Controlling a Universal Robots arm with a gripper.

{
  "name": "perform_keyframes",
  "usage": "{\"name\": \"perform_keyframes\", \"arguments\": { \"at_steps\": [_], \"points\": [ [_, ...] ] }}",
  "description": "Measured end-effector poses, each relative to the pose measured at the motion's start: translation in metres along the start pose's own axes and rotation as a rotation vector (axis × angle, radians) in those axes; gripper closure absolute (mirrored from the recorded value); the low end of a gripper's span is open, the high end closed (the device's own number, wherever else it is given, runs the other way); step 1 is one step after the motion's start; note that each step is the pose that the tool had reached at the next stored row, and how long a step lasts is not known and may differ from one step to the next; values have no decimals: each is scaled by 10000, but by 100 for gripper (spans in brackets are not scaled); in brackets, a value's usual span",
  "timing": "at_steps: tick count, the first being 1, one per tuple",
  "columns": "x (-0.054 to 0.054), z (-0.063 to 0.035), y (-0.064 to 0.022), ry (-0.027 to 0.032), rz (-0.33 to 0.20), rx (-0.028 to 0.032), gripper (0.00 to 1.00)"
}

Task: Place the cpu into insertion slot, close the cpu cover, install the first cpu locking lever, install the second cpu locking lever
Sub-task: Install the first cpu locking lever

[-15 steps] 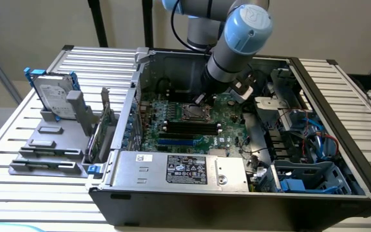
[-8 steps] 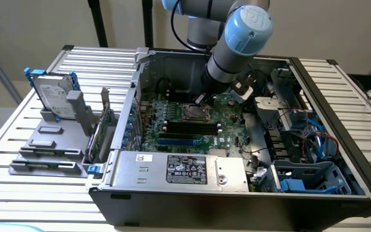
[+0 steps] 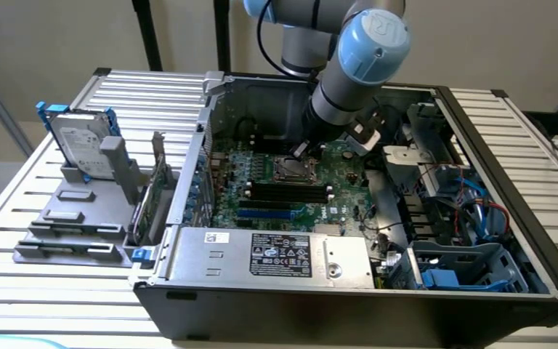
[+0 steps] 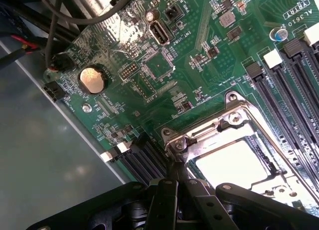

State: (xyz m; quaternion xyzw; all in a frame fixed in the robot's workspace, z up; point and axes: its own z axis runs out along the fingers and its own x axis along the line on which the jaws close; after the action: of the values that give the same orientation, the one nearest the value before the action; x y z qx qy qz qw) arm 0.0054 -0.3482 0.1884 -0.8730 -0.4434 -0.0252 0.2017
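Observation:
The cpu (image 4: 228, 163) lies in the insertion slot (image 3: 292, 170), its pale metal top showing bright through the cut-out. The silvery cpu cover (image 4: 209, 135) is folded down flat over it, framing the chip. My gripper (image 4: 177, 171) is shut, its dark fingers pressed together, with the tips right at the corner of the cover by a screw post. I cannot tell whether the tips touch a locking lever there. In the exterior view the gripper (image 3: 301, 150) reaches down into the open computer case just behind the slot, under the arm's blue-capped wrist.
Long black memory slots (image 4: 294, 85) run beside the socket, and a coin battery (image 4: 93, 79) sits on the green board. A grey power-supply box (image 3: 274, 254) spans the case front. Blue cables and drive cages (image 3: 473, 218) fill the exterior view's right. A hard drive (image 3: 81, 142) stands outside the case.

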Motion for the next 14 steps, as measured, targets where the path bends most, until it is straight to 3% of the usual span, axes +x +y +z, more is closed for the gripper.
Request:
{"name": "perform_keyframes", "arguments": {
  "at_steps": [5, 12, 14],
  "points": [
    [-2, 7, 3, -18, -74, 24, 89],
    [2, -4, -2, 32, -159, 107, 89],
    [7, -27, -9, 19, -166, 115, 89]
  ]
}}
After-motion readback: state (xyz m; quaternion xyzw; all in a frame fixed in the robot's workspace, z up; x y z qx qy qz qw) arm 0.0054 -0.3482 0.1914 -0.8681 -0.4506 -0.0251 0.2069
